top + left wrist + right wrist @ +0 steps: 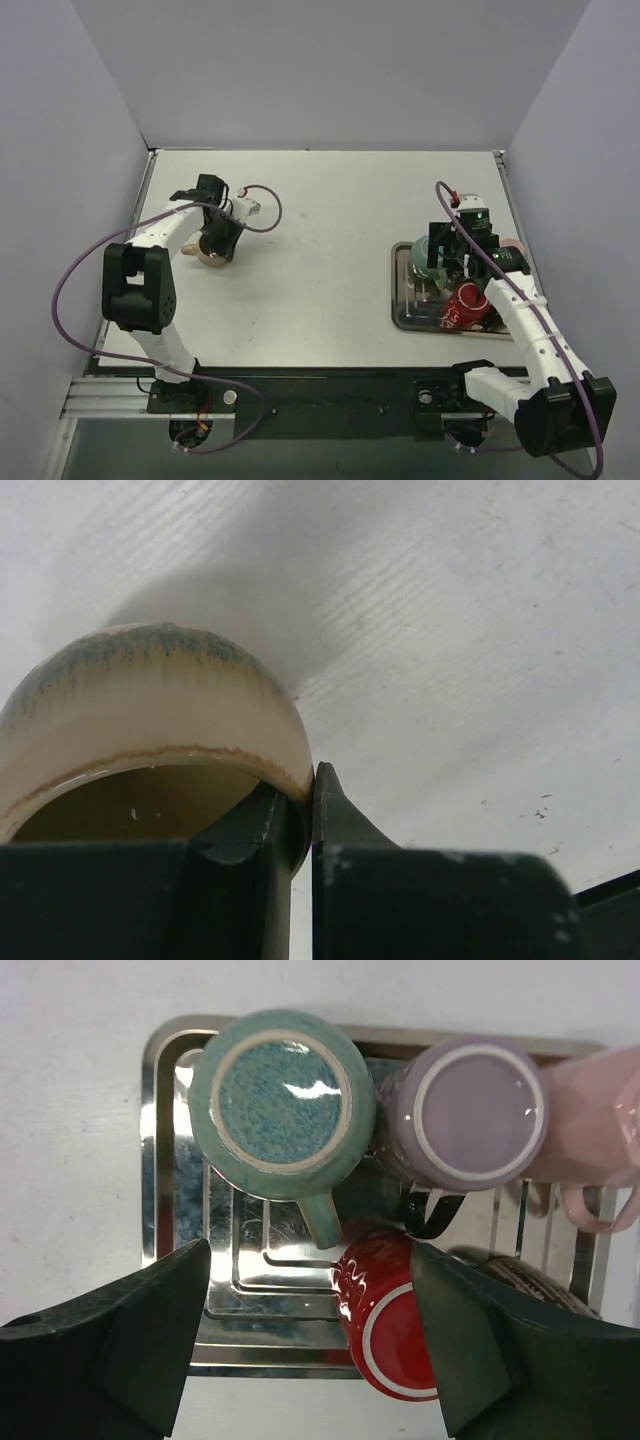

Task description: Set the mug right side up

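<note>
A beige mug [212, 256] with a grey-green glazed band sits on the white table at the left. My left gripper [222, 234] is shut on its rim. In the left wrist view the mug [150, 710] has its brown inside facing the camera. One of the fingers [250, 830] is inside the wall and the other is outside; the gripper [312, 790] pinches the rim. My right gripper [441, 262] is open and empty above the tray [401, 300]. In the right wrist view it [310, 1250] hovers over the mugs there.
The metal tray [165, 1160] at the right holds several mugs bottom up: teal [283, 1100], purple [480, 1110], pink [600, 1120]. A red one [390, 1325] lies on its side and a brown one [530, 1280] is partly hidden. Grey walls enclose the table.
</note>
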You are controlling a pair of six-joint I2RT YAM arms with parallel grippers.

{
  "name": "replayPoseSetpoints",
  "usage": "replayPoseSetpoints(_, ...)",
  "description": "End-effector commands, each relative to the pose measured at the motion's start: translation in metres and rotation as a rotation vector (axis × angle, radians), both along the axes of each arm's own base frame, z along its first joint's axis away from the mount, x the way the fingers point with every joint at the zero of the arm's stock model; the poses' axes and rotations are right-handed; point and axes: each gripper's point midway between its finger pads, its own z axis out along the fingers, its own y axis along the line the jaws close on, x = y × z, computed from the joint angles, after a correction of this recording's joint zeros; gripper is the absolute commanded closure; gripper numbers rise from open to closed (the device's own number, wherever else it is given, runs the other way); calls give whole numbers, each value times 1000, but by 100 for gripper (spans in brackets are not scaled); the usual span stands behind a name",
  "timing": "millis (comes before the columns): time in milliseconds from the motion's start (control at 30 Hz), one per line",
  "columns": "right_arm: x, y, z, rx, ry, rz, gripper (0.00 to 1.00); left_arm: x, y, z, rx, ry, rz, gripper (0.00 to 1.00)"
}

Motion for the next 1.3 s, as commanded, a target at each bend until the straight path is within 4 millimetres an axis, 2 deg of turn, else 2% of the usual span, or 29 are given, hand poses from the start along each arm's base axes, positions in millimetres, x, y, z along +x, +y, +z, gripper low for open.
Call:
replayPoseSetpoints(0, -10, -9, -37, 21, 161, -54, 26, 51, 8, 23, -52, -113, -39, 100)
replayPoseSetpoints(133, -9, -13, -55, -6, 231, -60, 30, 55, 12, 3, -88, -66, -42, 99)
replayPoseSetpoints(167, -9, -12, -60, -3, 254, -51, 34, 56, 14, 2, -92, -64, -42, 87)
replayPoseSetpoints(200, -9, -11, -64, -9, 269, -38, 37, 55, 13, 3, -104, -60, -44, 68)
replayPoseSetpoints(233, -10, -10, -66, -11, 284, -28, 38, 55, 14, 5, -113, -60, -37, 59)
replayPoseSetpoints(267, -10, -12, -71, -25, 300, -18, 38, 54, 11, 12, -134, -64, -43, 45)
replayPoseSetpoints(333, -14, -17, -78, -55, 333, -26, 38, 51, 7, 30, -184, -93, -52, 32)
replayPoseSetpoints(500, -16, -18, -96, -81, 395, -1, 37, 48, 0, 79, -241, -219, -68, 29)
replayPoseSetpoints(600, -7, -18, -105, -92, 418, 12, 39, 40, -7, 109, -278, -297, -94, 29)
replayPoseSetpoints(700, -5, -15, -113, -92, 427, 26, 43, 29, -15, 133, -327, -366, -109, 28)
replayPoseSetpoints(767, -2, -13, -117, -90, 407, 32, 43, 23, -20, 146, -350, -402, -123, 27)
replayPoseSetpoints(833, 2, -14, -120, -97, 385, 26, 47, 19, -23, 155, -361, -431, -128, 27)
replayPoseSetpoints(933, 5, -15, -126, -105, 393, 22, 60, 14, -26, 169, -367, -473, -134, 27)
replayPoseSetpoints(967, 5, -15, -128, -106, 399, 22, 68, 12, -27, 175, -372, -492, -142, 27)
replayPoseSetpoints(1000, 6, -15, -129, -106, 398, 22, 70, 10, -28, 178, -377, -499, -143, 26)
replayPoseSetpoints(1033, 7, -15, -130, -110, 397, 21, 79, 6, -31, 183, -390, -509, -153, 25)
replayPoseSetpoints(1100, 9, -16, -127, -116, 387, 17, 92, -1, -37, 188, -417, -505, -164, 25)
replayPoseSetpoints(1167, 10, -13, -120, -124, 373, 50, 100, -10, -44, 194, -446, -495, -183, 25)
replayPoseSetpoints(1267, 11, 6, -101, -132, 305, 125, 100, -26, -59, 205, -525, -470, -207, 25)
